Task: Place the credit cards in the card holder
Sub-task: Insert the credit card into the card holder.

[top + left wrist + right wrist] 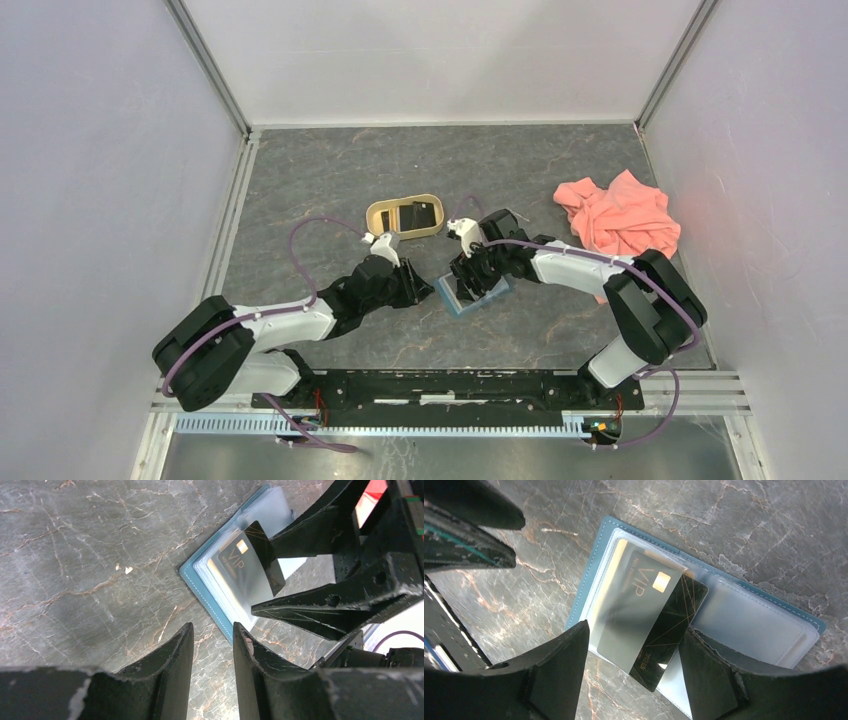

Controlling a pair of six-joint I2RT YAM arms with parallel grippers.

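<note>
The teal card holder (480, 297) lies open on the marble table between both arms, its clear pockets facing up (754, 620). A black credit card (659, 620) marked VIP sits slanted, partly inside a clear pocket, its near corner sticking out past the holder's edge. My right gripper (634, 642) is open and straddles that card's near end, with the left finger well apart from it. My left gripper (213, 632) is open just short of the card holder's (210, 597) corner, with only bare table between its fingers. More dark cards (420, 213) lie in the tan tray.
The tan oval tray (383, 212) stands just behind the grippers. A crumpled pink cloth (620, 215) lies at the right back. White walls enclose the table on the left, the right and the far side. In the left wrist view, the right gripper's fingers (320, 607) are close by.
</note>
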